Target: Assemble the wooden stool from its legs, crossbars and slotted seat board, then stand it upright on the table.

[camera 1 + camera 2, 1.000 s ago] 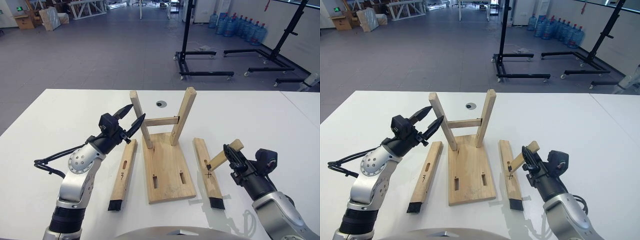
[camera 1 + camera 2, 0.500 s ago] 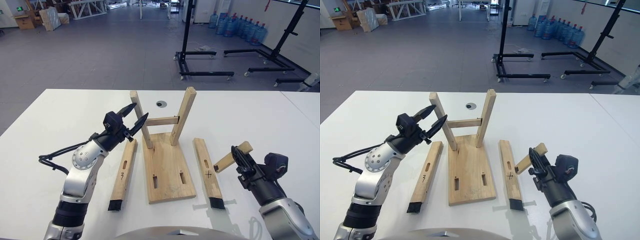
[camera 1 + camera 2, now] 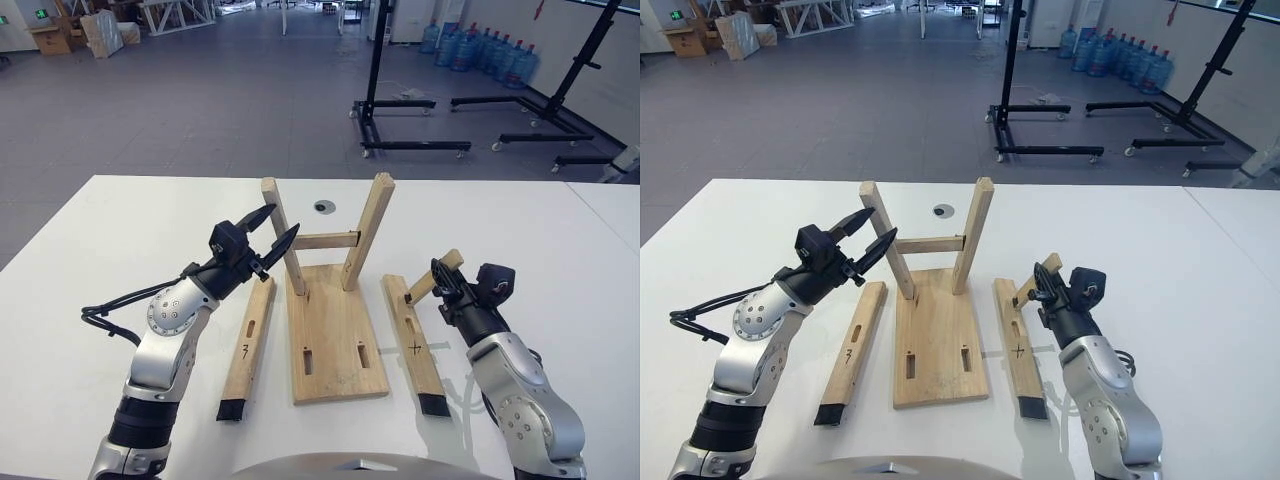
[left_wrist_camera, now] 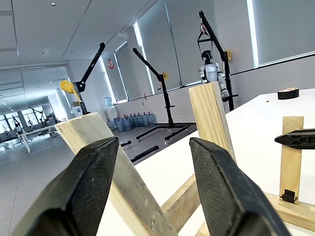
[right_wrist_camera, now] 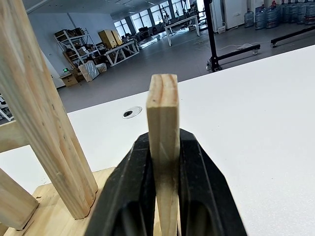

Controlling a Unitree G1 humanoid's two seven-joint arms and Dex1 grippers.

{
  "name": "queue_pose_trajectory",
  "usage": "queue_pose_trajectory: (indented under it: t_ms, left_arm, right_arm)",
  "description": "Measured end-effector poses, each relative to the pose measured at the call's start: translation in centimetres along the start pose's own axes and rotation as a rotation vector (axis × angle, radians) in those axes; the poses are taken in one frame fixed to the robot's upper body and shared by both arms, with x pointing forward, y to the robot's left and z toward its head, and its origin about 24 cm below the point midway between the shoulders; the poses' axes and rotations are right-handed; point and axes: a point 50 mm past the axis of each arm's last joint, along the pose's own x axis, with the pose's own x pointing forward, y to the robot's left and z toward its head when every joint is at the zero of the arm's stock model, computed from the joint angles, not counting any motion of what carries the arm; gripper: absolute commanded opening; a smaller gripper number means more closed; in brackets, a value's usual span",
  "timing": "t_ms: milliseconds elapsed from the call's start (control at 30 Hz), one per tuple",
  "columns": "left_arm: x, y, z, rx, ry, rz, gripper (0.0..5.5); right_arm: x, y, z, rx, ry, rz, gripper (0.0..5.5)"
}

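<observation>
Judging from how the parts lie, the stool is roughly half built on the white table (image 3: 120,230); the left pincer (image 3: 284,217) hangs with its fingers about half open and nothing held, and the nearer upright leg (image 3: 283,245) stands just ahead of its opening, though I cannot tell whether a finger touches it; just below and beside this pincer a loose leg (image 3: 248,345) lies flat on the table, not yet fitted; beyond it, away from the left pincer, the slotted seat board (image 3: 335,335) lies flat with that upright leg and a second upright leg (image 3: 366,232) standing at its far end, the two joined by a fitted crossbar (image 3: 325,241); the two empty slots (image 3: 308,360) at the board's other end wait for the remaining legs; between the board and the right pincer (image 3: 440,285) a second loose leg (image 3: 415,343) lies flat, its own slot unfilled; the right pincer is pressed onto a second crossbar (image 3: 445,272), pinching it nearer its upper end and holding it tilted, with the bar's lower end just over the far end of that leg, contact not clear; so one pair of legs looks done, while the second pair needs joining with the held crossbar and seating in the board, and the whole stool must then be turned over to stand upright.
</observation>
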Motion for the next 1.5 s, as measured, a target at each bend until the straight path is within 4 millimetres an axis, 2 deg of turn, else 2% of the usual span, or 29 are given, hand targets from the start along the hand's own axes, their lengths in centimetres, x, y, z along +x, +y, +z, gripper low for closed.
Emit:
queue_pose_trajectory:
  t_ms: [233, 433, 600, 833, 1133, 1500]
  left_arm:
    - [0.0, 0.1, -0.1, 0.002, 0.004, -0.010, 2.62]
    - [-0.3, 0.1, 0.0, 0.006, 0.004, 0.005, 2.62]
    - [-0.7, -0.3, -0.3, -0.002, 0.020, 0.035, 2.62]
    - [-0.6, -0.3, -0.2, 0.002, 0.014, 0.028, 2.62]
    - [-1.0, -0.5, -0.4, -0.002, 0.027, 0.038, 2.62]
    - [-1.4, -0.7, -0.3, 0.009, 0.048, 0.025, 2.62]
  right_arm:
    - [-0.1, 0.0, 0.1, -0.006, -0.014, -0.002, 0.38]
    - [-2.1, 0.3, 2.3, -0.087, -0.070, 0.061, 0.38]
    - [-2.7, 0.2, 1.3, -0.052, 0.026, 0.092, 0.38]
    - [-3.0, -0.3, 0.4, -0.037, 0.068, 0.079, 0.38]
    - [-2.7, -0.2, 0.8, -0.044, 0.048, 0.125, 0.38]
    - [-2.9, -0.1, 0.2, -0.009, 0.076, 0.123, 0.38]
